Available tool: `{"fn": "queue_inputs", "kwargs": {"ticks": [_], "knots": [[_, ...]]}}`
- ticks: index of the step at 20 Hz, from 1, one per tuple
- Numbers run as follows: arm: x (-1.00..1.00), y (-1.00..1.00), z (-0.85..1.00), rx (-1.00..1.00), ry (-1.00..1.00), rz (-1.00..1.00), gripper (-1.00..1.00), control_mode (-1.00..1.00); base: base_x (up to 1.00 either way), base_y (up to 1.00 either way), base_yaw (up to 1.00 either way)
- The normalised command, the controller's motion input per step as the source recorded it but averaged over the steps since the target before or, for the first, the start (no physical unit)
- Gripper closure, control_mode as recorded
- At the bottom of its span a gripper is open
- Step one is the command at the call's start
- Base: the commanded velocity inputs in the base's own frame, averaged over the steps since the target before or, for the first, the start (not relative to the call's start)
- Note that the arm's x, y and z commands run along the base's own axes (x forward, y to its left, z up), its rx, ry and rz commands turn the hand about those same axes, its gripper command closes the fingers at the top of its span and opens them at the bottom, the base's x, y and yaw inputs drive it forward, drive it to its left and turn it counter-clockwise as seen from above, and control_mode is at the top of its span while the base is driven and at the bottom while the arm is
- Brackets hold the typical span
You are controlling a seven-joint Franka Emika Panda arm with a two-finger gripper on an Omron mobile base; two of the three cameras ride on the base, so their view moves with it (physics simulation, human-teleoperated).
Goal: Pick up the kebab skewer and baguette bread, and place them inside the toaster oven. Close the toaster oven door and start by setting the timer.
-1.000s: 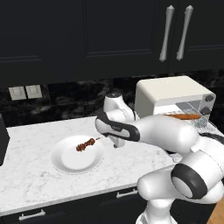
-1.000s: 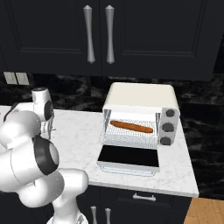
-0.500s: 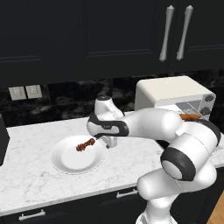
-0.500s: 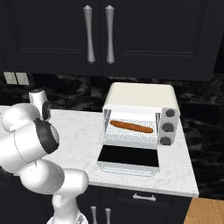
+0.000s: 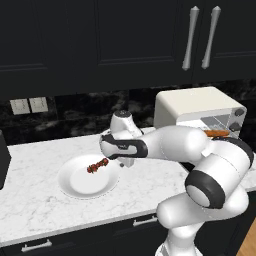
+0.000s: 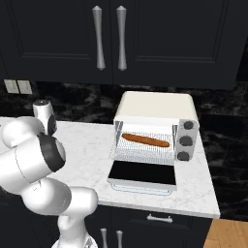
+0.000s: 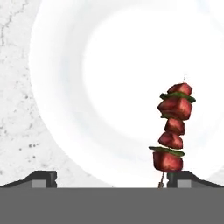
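Already the baguette bread (image 6: 145, 140) lies on the wire rack inside the toaster oven (image 6: 156, 127), which stands toward the right end of the worktop (image 6: 89, 145); its door (image 6: 142, 175) hangs open and flat in front of it; so the step in hand, as I judge it, is fetching the kebab skewer (image 5: 97, 165). That skewer lies on a white plate (image 5: 80, 182) about halfway back on the worktop, left of the oven, and it is not yet lifted; the arm reaches out over the plate's right rim.

The end effector (image 7: 112, 178) hovers above the plate with its jaws spread wide and nothing between them; it touches nothing. Seen along the hand, the skewer sits off to one side, its stick end just beside one fingertip (image 7: 183, 177) rather than centred in the gap.

Next, I would say, the hand needs to shift sideways until the chunks fall between the jaws, then drop low and close across the thin stick; a grip too near the end could tip it.
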Motion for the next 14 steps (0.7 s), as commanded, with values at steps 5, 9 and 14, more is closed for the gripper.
{"fn": "queue_inputs", "kwargs": {"ticks": [5, 9, 14], "knots": [[0.01, 0.3, 0.0, 0.03, 0.04, 0.18, -1.0, -1.0, 0.0, 0.0, 0.0], [0.1, 0.36, 0.0, 0.0, 0.1, 0.14, -1.0, -1.0, 0.0, 0.0, 0.0], [0.07, 0.32, -0.13, 0.0, 0.0, 0.08, -1.0, -1.0, 0.0, 0.0, 0.0]]}}
